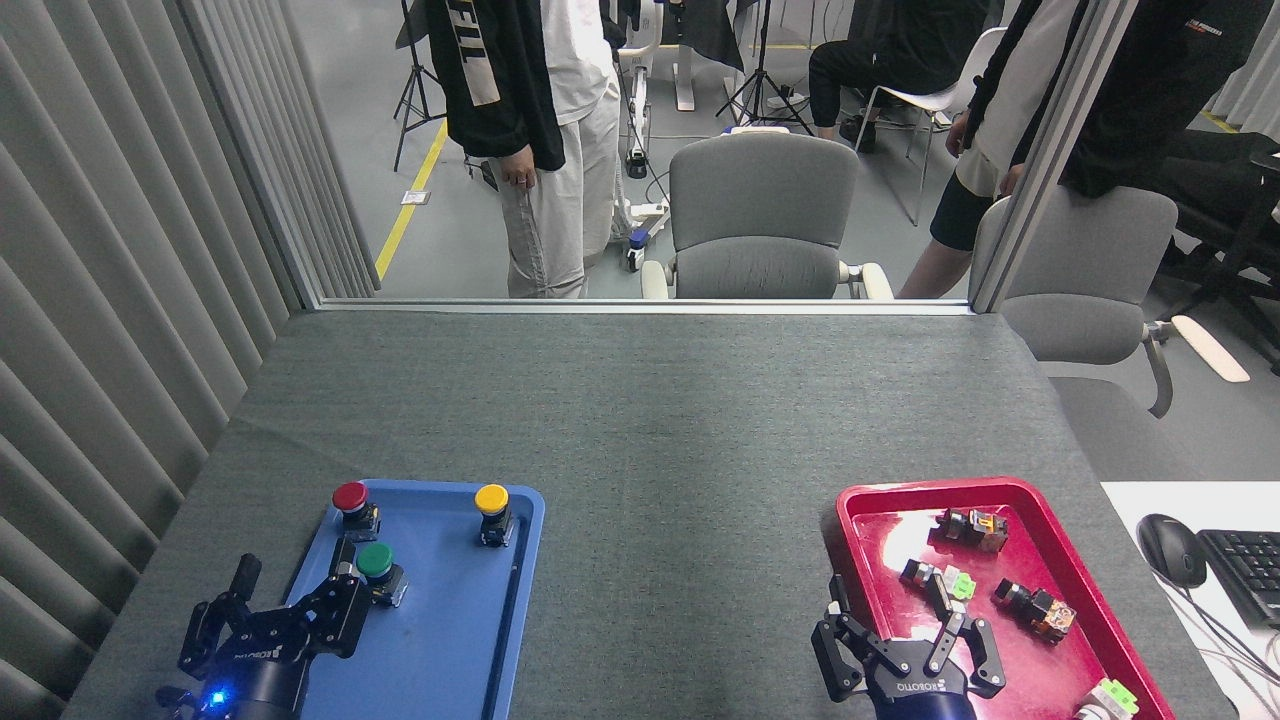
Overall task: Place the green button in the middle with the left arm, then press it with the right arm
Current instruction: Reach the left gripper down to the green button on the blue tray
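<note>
The green button (pixel 376 563) stands upright in the blue tray (pixel 520 590), at its left side. My left gripper (pixel 296 572) is open at the tray's near-left corner. Its right finger (pixel 345 565) sits just left of the button, close beside it, and the button is outside the gap between the fingers. My right gripper (pixel 888 600) is open over the near-left edge of the red tray (pixel 855 505), holding nothing. The middle (pixel 680 560), bare dark-grey cloth, lies between the two trays.
A red button (pixel 350 497) and a yellow button (pixel 491 500) stand at the blue tray's far end. Several small switches (pixel 1035 610) lie in the red tray. A mouse (pixel 1170 548) and keyboard (pixel 1245 570) lie at right. People and chairs are beyond the table.
</note>
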{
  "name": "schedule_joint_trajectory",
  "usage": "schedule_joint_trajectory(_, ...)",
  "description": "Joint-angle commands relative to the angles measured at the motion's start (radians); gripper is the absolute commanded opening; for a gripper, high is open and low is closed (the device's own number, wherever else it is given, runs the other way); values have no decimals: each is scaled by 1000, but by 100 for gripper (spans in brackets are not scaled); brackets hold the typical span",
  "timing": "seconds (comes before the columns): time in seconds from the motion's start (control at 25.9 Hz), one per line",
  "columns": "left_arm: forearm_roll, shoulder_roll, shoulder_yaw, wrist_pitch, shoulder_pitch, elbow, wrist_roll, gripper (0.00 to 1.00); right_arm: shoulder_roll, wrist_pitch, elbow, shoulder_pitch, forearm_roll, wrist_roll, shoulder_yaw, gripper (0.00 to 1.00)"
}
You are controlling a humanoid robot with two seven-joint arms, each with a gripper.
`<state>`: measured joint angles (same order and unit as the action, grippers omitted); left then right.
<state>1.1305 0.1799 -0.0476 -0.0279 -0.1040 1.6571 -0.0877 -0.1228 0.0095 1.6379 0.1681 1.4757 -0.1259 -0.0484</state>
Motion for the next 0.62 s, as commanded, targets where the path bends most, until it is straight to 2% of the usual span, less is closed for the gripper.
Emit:
schedule_joint_trajectory(0.0,0,-7,0,2,1,0,-1,100,-1,0,-1,-2,-6,3,18,100)
schedule_joint_trajectory(0.12,9,0,5,19,1,19,-60,100,-4,-2,0,2,-8,2,22,100)
schedule_joint_trajectory(0.27,3,6,6,51,1,0,-60,100,-35,-5,-6,-6,-14,2,25,100)
schedule_joint_trajectory(0.5,2,15,9,95,3,-27,-69,100,-37,-5,-6,-4,-15,2,25,100)
schedule_joint_trajectory(0.58,9,32,52,109,3,-34,-69,100,-40,-5,-6,-4,-15,2,25,100)
